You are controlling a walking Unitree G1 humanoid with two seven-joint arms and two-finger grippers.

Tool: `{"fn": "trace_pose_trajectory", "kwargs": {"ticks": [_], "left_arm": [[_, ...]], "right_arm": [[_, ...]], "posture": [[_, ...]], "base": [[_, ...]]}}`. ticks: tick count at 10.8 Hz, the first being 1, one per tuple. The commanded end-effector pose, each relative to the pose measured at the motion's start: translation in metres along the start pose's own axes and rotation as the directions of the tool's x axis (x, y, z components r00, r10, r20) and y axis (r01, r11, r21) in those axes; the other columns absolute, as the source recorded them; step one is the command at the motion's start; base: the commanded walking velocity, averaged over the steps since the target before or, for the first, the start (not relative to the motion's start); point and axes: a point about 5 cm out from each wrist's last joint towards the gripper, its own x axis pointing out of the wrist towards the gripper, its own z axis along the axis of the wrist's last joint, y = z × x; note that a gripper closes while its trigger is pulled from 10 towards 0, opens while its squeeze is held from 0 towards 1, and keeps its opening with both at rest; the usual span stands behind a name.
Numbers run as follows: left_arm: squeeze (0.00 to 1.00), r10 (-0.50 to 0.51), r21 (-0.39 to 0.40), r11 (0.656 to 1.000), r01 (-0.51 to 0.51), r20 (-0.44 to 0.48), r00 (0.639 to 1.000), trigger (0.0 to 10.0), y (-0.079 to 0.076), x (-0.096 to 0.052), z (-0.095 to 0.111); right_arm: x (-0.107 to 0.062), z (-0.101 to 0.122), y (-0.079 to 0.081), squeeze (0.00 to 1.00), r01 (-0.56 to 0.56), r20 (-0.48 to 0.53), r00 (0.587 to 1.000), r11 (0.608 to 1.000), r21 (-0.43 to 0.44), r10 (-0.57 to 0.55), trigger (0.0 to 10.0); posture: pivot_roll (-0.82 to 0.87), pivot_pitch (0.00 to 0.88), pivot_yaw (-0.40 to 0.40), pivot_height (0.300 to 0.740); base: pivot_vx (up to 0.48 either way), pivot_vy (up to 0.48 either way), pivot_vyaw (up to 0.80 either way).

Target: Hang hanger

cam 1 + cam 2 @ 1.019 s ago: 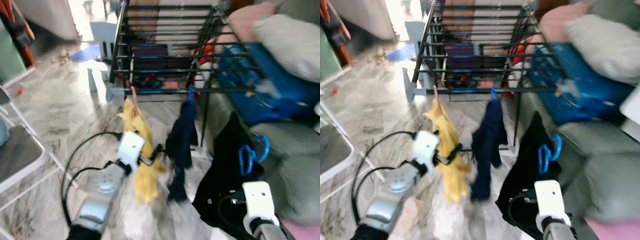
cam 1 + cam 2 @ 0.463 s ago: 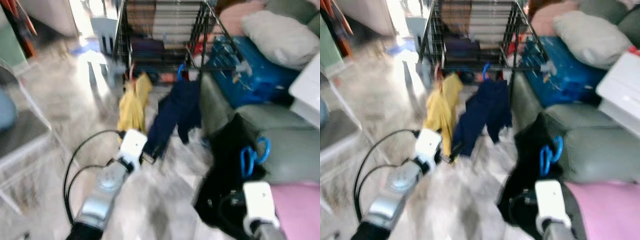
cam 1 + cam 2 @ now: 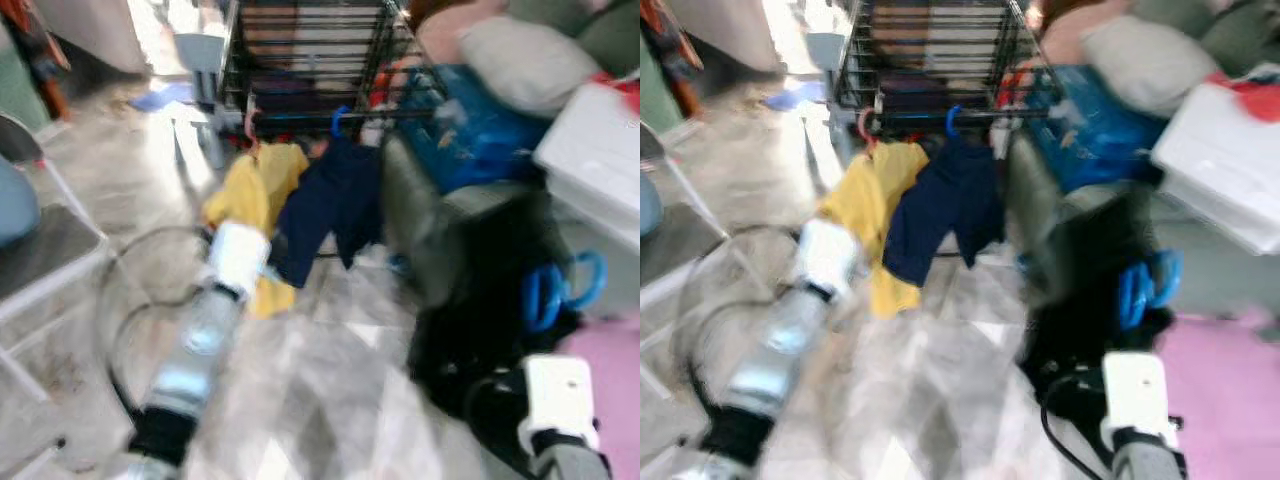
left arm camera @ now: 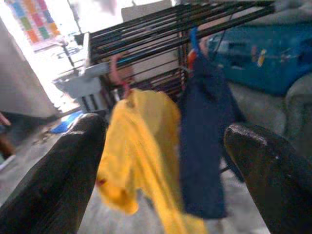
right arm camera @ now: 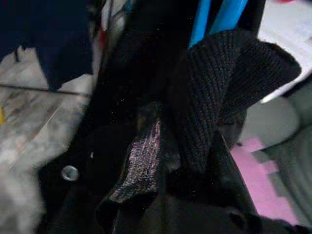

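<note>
Robot is turning right so the view is sliding off the black wire drying rack (image 3: 310, 60), right gripper (image 5: 161, 165) is clamping the black garment on the blue plastic hanger (image 3: 560, 290), still unhung, left gripper (image 4: 161, 161) is gaping empty.

Black knit garment (image 5: 229, 83), glossy blue plastic hanger (image 5: 219, 14)

Silver arms (image 3: 205, 335); white wrists (image 3: 562, 388); black cables (image 3: 1058, 440)
</note>
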Motion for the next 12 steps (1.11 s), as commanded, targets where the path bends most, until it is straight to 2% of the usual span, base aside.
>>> {"fn": "trace_pose_trajectory", "kwargs": {"ticks": [1,2,3,4,5,6,7,9,11,12], "left_arm": [[0.0,-0.018,-0.005,1.0,0.018,-0.041,0.999,10.0,0.0,-0.004,-0.009],[0.0,-0.196,0.035,0.98,0.198,-0.049,0.979,10.0,-0.008,-0.025,-0.02],[0.0,-0.249,0.044,0.967,0.251,-0.045,0.968,10.0,-0.011,-0.03,-0.022],[0.0,-0.26,0.042,0.964,0.261,-0.039,0.965,10.0,-0.014,-0.03,-0.021],[0.0,-0.25,0.025,0.968,0.249,0.0,0.968,10.0,-0.028,-0.025,-0.017],[0.0,-0.216,-0.017,0.976,0.216,-0.002,0.976,10.0,-0.044,-0.017,-0.018],[0.0,-0.223,-0.013,0.975,0.223,-0.011,0.975,10.0,-0.054,-0.019,-0.023],[0.0,-0.227,-0.03,0.974,0.227,-0.033,0.973,10.0,-0.051,-0.019,-0.027],[0.0,-0.232,-0.048,0.972,0.232,-0.005,0.973,10.0,-0.051,-0.005,-0.019],[0.0,-0.226,-0.055,0.973,0.225,-0.009,0.974,10.0,-0.053,-0.004,-0.018]], "right_arm": [[0.0,0.013,-0.001,0.0,-0.007,0.073,0.997,1.0,0.002,0.007,10.0],[-0.001,0.009,-0.004,0.0,-0.009,0.063,0.998,1.0,0.003,0.008,10.0],[0.0,0.007,-0.003,0.0,-0.012,0.059,0.998,1.0,0.004,0.012,10.0],[0.001,0.007,-0.001,0.0,-0.02,0.06,0.998,1.0,0.002,0.019,10.0],[0.005,0.008,0.005,0.0,-0.045,0.067,0.997,0.999,0.007,0.044,10.0],[0.011,0.007,0.016,0.0,-0.104,0.067,0.992,0.995,0.007,0.104,10.0],[0.015,0.004,0.025,0.0,-0.161,0.053,0.986,0.987,-0.005,0.161,10.0],[0.026,0.004,0.022,0.0,-0.168,0.065,0.983,0.985,-0.034,0.17,10.0],[0.041,0.009,0.021,0.0,-0.184,0.086,0.978,0.981,-0.058,0.189,10.0],[0.044,0.008,0.025,0.0,-0.204,0.086,0.974,0.977,-0.056,0.208,10.0]], "posture": [[0.0,0.0,-0.052,0.74],[0.02,0.0,-0.063,0.74],[0.02,0.0,-0.061,0.74],[0.02,0.0,-0.057,0.74],[0.01,0.0,-0.047,0.74],[0.0,0.0,-0.039,0.74],[0.0,0.0,-0.034,0.74],[0.01,0.0,-0.019,0.74],[0.01,0.0,-0.014,0.74],[0.03,0.0,-0.024,0.74]], "base": [[0.0,0.0,0.0],[0.0,0.0,0.0],[0.0,0.0,0.0],[0.0,0.0,0.0],[0.0,0.0,0.0],[0.0,0.0,0.8],[0.0,0.0,0.8],[0.0,0.0,0.8],[0.0,0.0,0.8],[0.0,0.0,0.8]]}}
